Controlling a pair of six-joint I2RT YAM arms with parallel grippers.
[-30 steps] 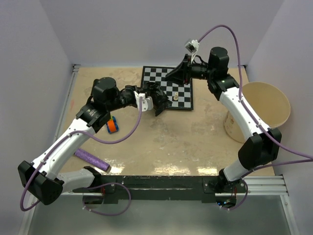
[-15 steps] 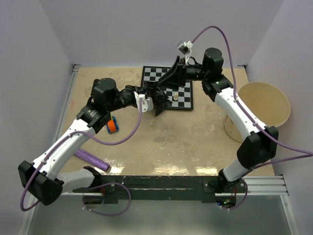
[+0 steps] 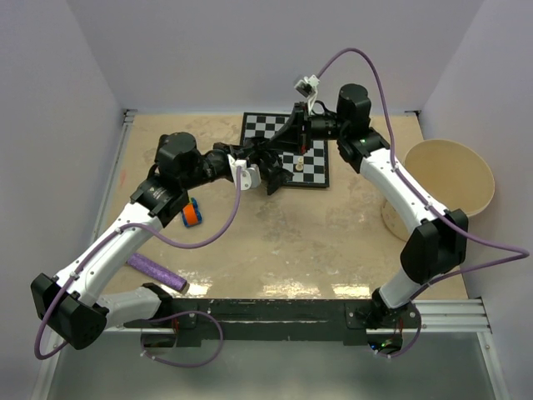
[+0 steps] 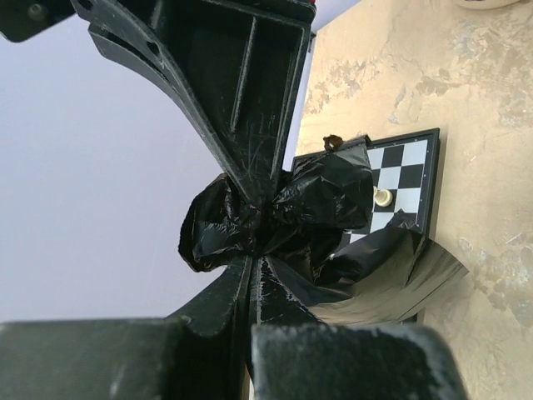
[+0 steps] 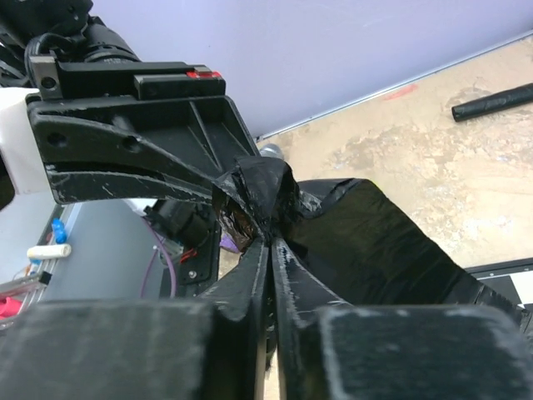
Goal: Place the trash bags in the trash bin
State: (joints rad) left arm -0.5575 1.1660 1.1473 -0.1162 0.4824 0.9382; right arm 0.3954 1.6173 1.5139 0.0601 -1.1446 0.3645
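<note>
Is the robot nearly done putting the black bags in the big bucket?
Not yet. Done: nothing, since no black shows inside the round cream plastic trash bin. In hand: the left gripper and right gripper are both shut on the crumpled glossy black plastic trash bag, over the black-and-white chessboard. Left: carry it over and drop it in; a short black roll waits too.
</note>
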